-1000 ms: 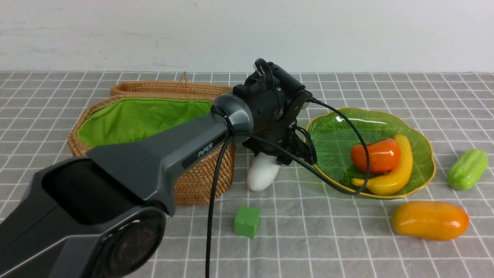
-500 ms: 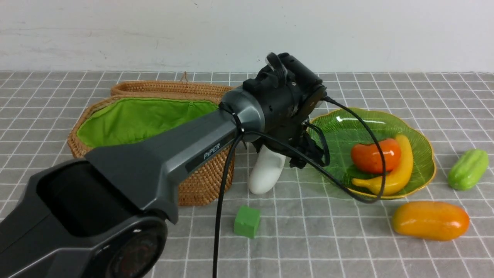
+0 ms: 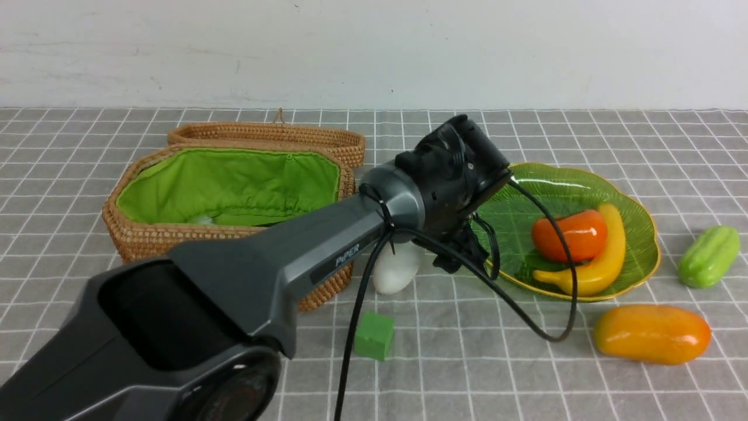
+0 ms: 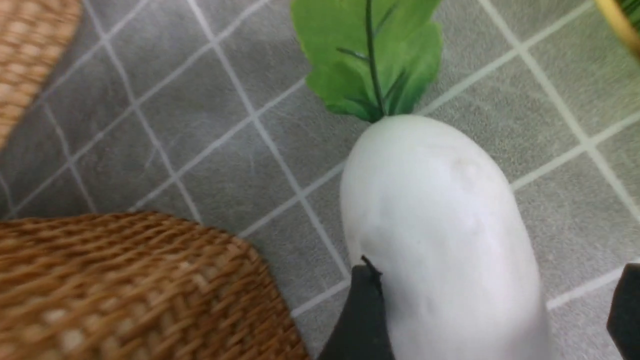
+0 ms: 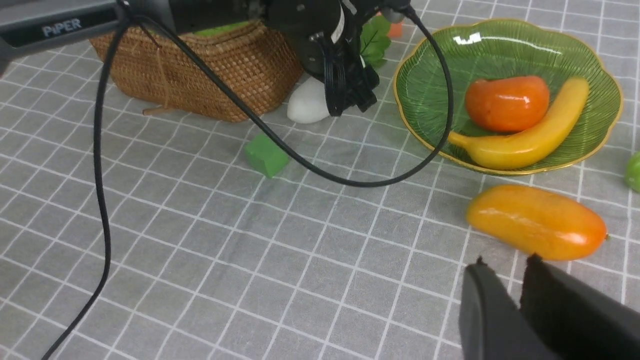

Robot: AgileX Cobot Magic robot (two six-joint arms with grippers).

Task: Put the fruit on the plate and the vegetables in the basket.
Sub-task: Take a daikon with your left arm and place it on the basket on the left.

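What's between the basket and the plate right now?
The white radish lies on the cloth between basket and plate, the open left gripper straddling it; the front view shows it.

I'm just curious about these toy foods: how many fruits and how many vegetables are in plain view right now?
Fruits: 3, namely the banana, persimmon and mango
Vegetables: 2, namely the radish and gourd
Total: 5
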